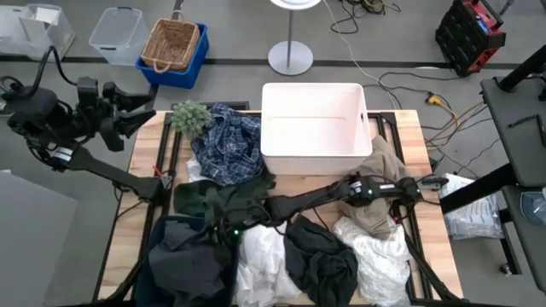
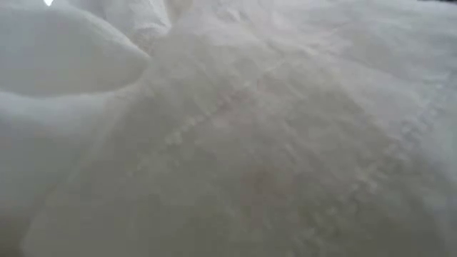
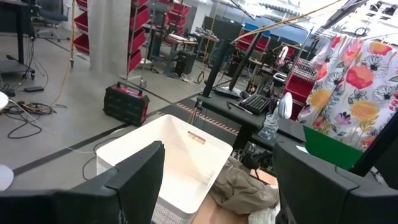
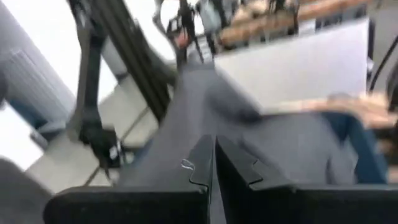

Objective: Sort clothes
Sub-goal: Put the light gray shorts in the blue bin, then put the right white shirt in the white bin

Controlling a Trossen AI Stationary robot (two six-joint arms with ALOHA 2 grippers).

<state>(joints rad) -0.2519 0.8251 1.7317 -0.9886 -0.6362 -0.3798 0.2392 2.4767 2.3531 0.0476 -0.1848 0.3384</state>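
**Right gripper shut above the clothes pile, left arm waiting off the table**

The clothes cover most of the wooden table [image 1: 408, 128]: a blue-and-white plaid shirt [image 1: 229, 145] lies beside the bin's left wall; a dark green garment [image 1: 205, 198] lies just below the shirt; a navy tub of dark grey clothing fills the near left corner; a white garment [image 1: 260, 264] lies between the tub and a dark grey garment [image 1: 322, 260]; a second white piece [image 1: 375, 251] sits at the near right; a khaki tan garment [image 1: 384, 183] lies against the bin's right corner and runs down under the right arm. The low view is filled by white cloth [image 2: 235, 143] pressed close to the lens.

The right gripper [image 1: 223, 232] reaches across the pile from the right side and is held above the fabric, its fingers [image 4: 202, 163] pressed together in the right wrist view with grey cloth beyond them; whether cloth is pinched between them cannot be told.

The left gripper [image 1: 136, 111] hangs off the table's far left corner, jaws spread wide and empty; its wrist view looks past them to the white plastic bin [image 3: 168, 146] and the khaki cloth.

The bin stands at the table's far middle; a small green plant [image 1: 189, 117] sits at the far left, touching the plaid shirt. No writing or label can be read anywhere.
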